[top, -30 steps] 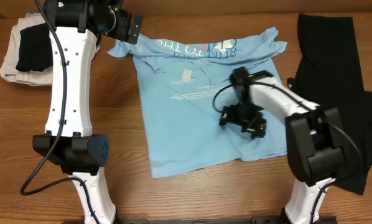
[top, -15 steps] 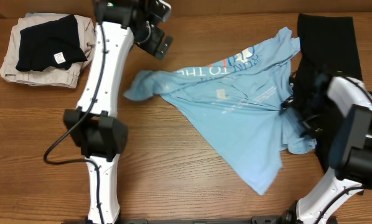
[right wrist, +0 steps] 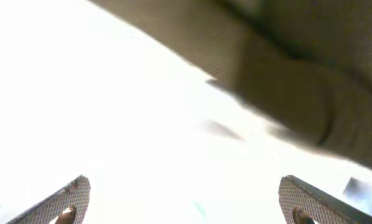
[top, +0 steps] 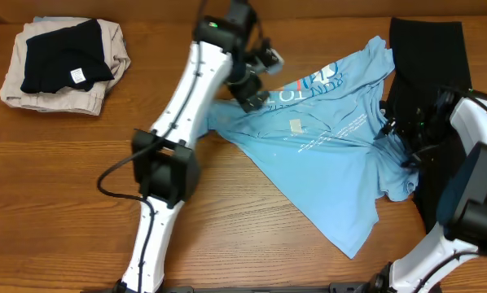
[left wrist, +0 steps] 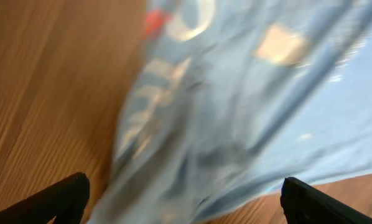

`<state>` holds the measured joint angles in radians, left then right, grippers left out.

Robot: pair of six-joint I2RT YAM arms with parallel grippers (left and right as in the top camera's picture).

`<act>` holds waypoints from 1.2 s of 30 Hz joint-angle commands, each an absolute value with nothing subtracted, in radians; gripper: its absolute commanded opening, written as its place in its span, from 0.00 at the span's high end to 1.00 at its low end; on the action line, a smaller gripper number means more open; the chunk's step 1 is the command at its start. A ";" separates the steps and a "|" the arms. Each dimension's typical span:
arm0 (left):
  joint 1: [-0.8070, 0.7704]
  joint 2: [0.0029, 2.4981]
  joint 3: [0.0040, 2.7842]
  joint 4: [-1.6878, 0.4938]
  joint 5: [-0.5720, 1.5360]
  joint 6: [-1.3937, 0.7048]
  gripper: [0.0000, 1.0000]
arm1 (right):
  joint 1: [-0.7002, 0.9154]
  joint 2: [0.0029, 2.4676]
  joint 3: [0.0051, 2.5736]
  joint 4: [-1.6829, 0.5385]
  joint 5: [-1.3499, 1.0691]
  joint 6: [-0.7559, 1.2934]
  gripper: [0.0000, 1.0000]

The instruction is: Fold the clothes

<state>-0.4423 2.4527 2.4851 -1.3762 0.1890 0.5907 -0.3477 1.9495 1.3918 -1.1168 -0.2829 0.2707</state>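
The light blue T-shirt (top: 325, 163) lies skewed and rumpled across the table's middle, its white-and-red lettering toward the back. My left gripper (top: 256, 88) hovers over the shirt's upper left part. In the left wrist view its black fingers (left wrist: 68, 196) stand wide apart, with blurred blue shirt (left wrist: 236, 106) below them; the left gripper (left wrist: 186, 205) is open. My right gripper (top: 400, 140) is at the shirt's right edge, beside the long black garment (top: 429, 57). The right wrist view is washed out white; the right gripper (right wrist: 186, 208) is open with nothing seen between its pads.
A stack of folded beige and black clothes (top: 60, 65) sits at the back left corner. Bare wooden table (top: 81, 203) stretches along the front left. The black garment runs down the right side under my right arm.
The blue shirt was dragged to the right and now lies diagonal and bunched. My left arm swung right over its upper left part. My right arm moved to the right edge.
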 commanded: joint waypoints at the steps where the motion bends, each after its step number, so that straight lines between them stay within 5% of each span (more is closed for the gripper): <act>1: -0.526 2.457 2.488 -1.347 0.189 0.678 0.05 | -0.323 1.824 1.429 -1.116 -0.294 0.235 0.00; 9: -0.619 2.516 2.488 -1.196 0.133 0.642 0.24 | -0.315 1.797 1.428 -1.136 -0.286 0.234 0.00; 24: -0.740 2.638 2.488 -0.893 0.229 0.490 0.19 | -0.356 1.797 1.428 -1.131 -0.247 0.235 0.00; 36: -0.773 2.695 2.488 -0.823 0.146 0.432 0.26 | -0.383 1.797 1.428 -1.123 -0.249 0.235 0.00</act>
